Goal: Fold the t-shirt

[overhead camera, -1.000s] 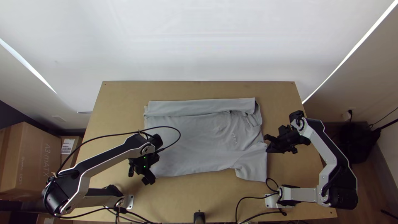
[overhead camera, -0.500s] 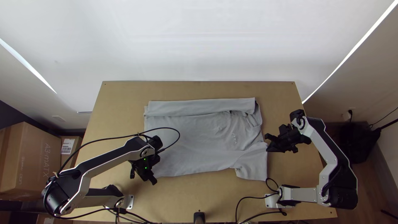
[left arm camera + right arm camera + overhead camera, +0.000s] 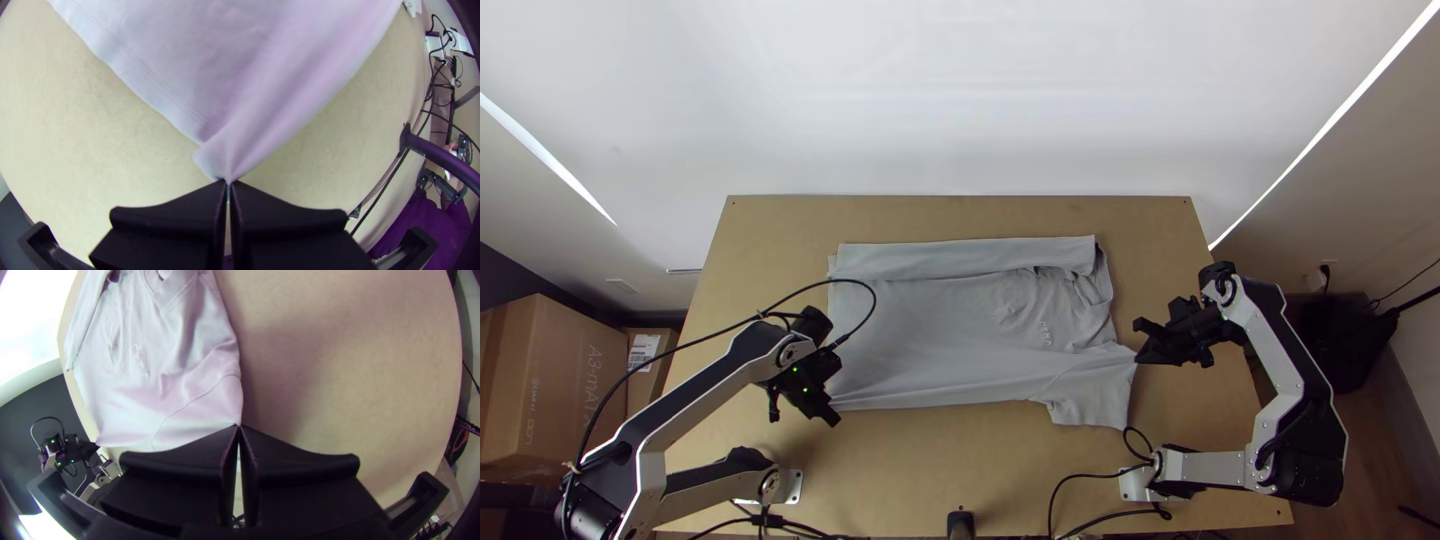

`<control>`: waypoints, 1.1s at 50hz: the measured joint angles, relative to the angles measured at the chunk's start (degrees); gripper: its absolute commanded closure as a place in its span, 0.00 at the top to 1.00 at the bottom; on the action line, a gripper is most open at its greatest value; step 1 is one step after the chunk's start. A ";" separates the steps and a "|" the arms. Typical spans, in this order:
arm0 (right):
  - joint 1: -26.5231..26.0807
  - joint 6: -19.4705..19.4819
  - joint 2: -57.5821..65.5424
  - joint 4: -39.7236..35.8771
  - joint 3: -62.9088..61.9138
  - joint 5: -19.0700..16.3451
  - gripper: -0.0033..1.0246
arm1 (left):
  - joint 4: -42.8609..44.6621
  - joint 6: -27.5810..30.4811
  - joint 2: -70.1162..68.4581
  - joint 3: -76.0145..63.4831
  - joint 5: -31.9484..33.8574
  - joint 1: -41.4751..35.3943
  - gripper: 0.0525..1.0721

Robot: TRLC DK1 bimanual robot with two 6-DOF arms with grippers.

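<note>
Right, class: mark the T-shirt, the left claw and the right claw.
T-shirt (image 3: 930,345): top view, middle of its body.
Left claw (image 3: 228,185): left wrist view, between fingertips.
Right claw (image 3: 239,428): right wrist view, between fingertips.

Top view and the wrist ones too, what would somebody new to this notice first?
Probably the light grey cloth T-shirt across the middle of the light wooden table, with a strip folded over along its far side. Next, the two black grippers with wide flat fingers: the left gripper is shut on a hem corner at the shirt's near left, and the right gripper pinches the sleeve edge at its right side.
</note>
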 measured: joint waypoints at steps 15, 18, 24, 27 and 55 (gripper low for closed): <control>0.57 -0.24 0.00 -2.86 3.91 1.68 0.03 | 0.28 0.57 -2.45 4.85 0.28 4.42 0.03; 1.36 -0.24 0.00 -3.52 5.42 1.66 0.03 | 1.53 0.00 -2.49 7.06 0.28 5.07 0.03; 2.84 -0.20 -0.02 -3.72 8.20 1.66 0.03 | 5.25 -1.49 -2.43 10.64 0.39 6.69 0.03; 3.50 -0.17 -0.02 -3.72 9.60 1.66 0.03 | 6.45 -1.97 -2.29 12.17 0.39 7.74 0.03; 10.05 3.19 6.86 -4.17 28.68 1.46 0.03 | 9.27 -3.78 8.28 28.28 0.37 13.35 0.03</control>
